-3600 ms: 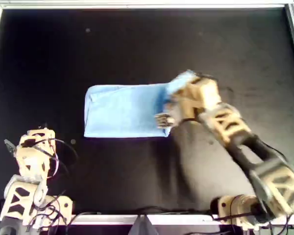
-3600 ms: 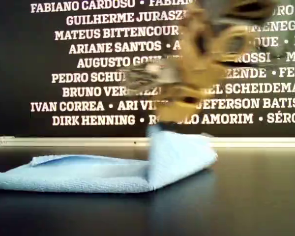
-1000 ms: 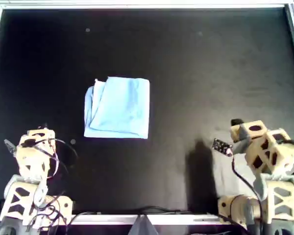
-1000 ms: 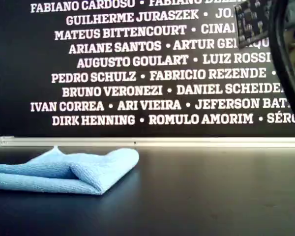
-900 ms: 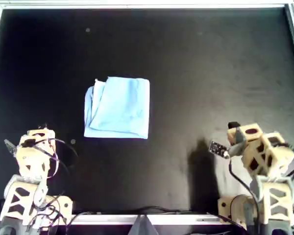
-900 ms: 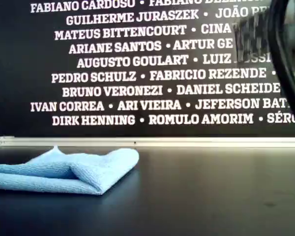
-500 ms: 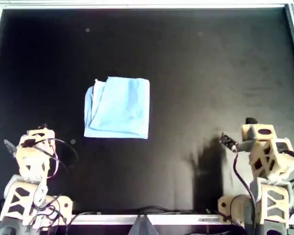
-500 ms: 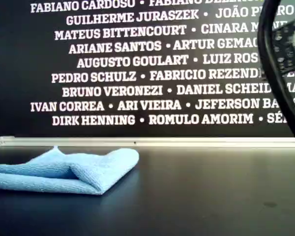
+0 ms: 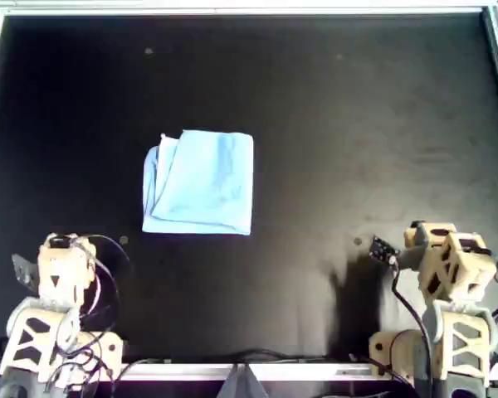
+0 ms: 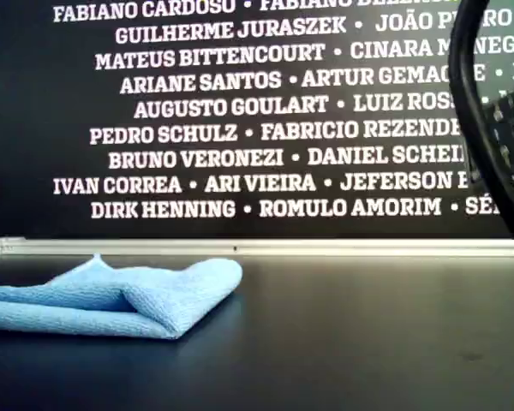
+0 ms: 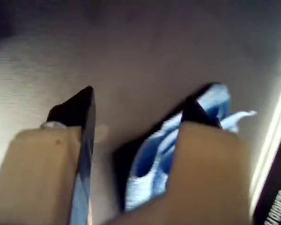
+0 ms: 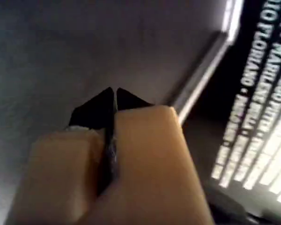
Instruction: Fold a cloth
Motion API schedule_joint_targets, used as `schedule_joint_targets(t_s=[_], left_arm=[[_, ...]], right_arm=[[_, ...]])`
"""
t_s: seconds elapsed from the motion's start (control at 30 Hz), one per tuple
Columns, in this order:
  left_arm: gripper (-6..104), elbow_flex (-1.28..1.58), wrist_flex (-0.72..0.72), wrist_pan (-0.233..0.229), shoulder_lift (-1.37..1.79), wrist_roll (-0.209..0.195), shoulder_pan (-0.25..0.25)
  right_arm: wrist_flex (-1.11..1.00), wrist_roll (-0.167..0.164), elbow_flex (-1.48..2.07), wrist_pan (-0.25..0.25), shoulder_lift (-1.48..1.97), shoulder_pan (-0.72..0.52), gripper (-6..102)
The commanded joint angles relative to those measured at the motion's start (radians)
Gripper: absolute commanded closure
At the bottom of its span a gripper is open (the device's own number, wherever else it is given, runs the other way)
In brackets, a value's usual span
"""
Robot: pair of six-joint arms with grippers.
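The light blue cloth (image 9: 201, 182) lies folded into a rough square on the black table, left of centre in the overhead view. It shows low at the exterior view's left (image 10: 128, 295). My first gripper (image 11: 138, 101) is open and empty, and the cloth (image 11: 147, 161) shows beyond its fingers, well apart from them. Its arm (image 9: 444, 265) stands drawn back at the overhead view's lower left. My second gripper (image 12: 114, 91) is shut and empty over bare table. Its arm (image 9: 58, 269) stands at the overhead view's lower right.
A pale metal rail (image 9: 249, 8) frames the black table (image 9: 332, 124). A black wall with white names (image 10: 240, 128) stands behind the far rail. A black cable and part of the second arm (image 10: 488, 137) cross the exterior view's right edge.
The second gripper let go of the cloth, which now lies folded over. Its arm drew back to the overhead view's lower right. The first arm shifted a little lower.
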Motion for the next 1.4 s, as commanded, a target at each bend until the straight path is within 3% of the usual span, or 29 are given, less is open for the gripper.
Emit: schedule_joint_targets(t_s=[0.0,1.37], left_arm=[[33,-0.012,0.017,-0.008,0.015,-0.003,0.021],[33,-0.012,0.029,-0.008,0.017,0.008,0.014]], right_arm=[[0.072,-0.005,0.012,0.005,0.043,-0.005,95],[0.147,-0.003,0.012,0.008,0.046,-0.008,94]])
